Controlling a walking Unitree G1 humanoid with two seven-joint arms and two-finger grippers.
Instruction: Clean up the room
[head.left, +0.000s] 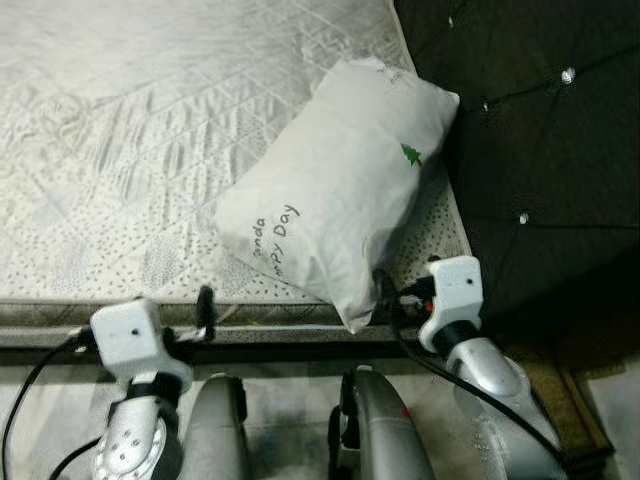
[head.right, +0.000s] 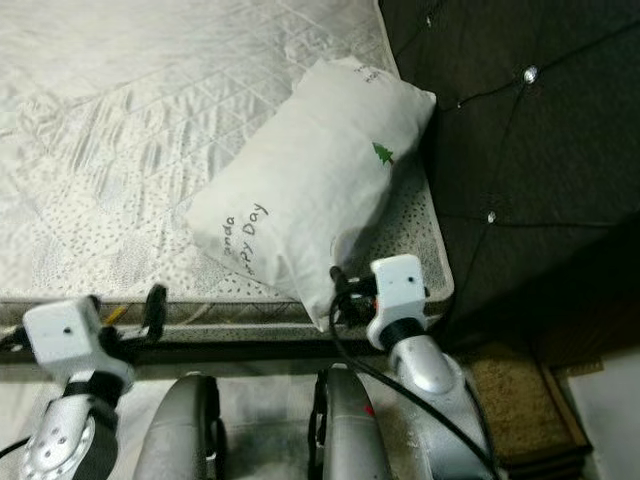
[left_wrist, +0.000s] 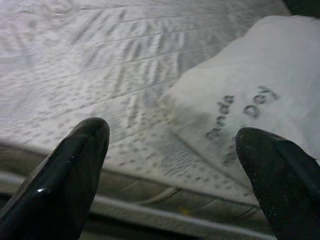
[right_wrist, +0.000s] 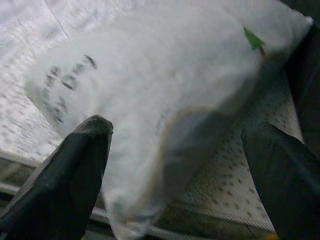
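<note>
A white pillow (head.left: 335, 190) with dark lettering and a small green tree print lies slanted on the bare quilted mattress (head.left: 130, 150), its upper corner against the headboard. Its lower corner hangs over the mattress's near edge. My right gripper (right_wrist: 180, 130) is open at that lower corner, its two black fingers (right_wrist: 75, 165) spread apart. My left gripper (left_wrist: 170, 135) is open at the mattress's near edge, left of the pillow (left_wrist: 260, 95), with nothing between its fingers.
A dark tufted headboard (head.left: 540, 130) stands along the right of the bed. A brown mat (head.left: 560, 385) lies on the floor at the lower right. The bed frame's edge (head.left: 280, 335) runs across just ahead of my legs (head.left: 380, 420).
</note>
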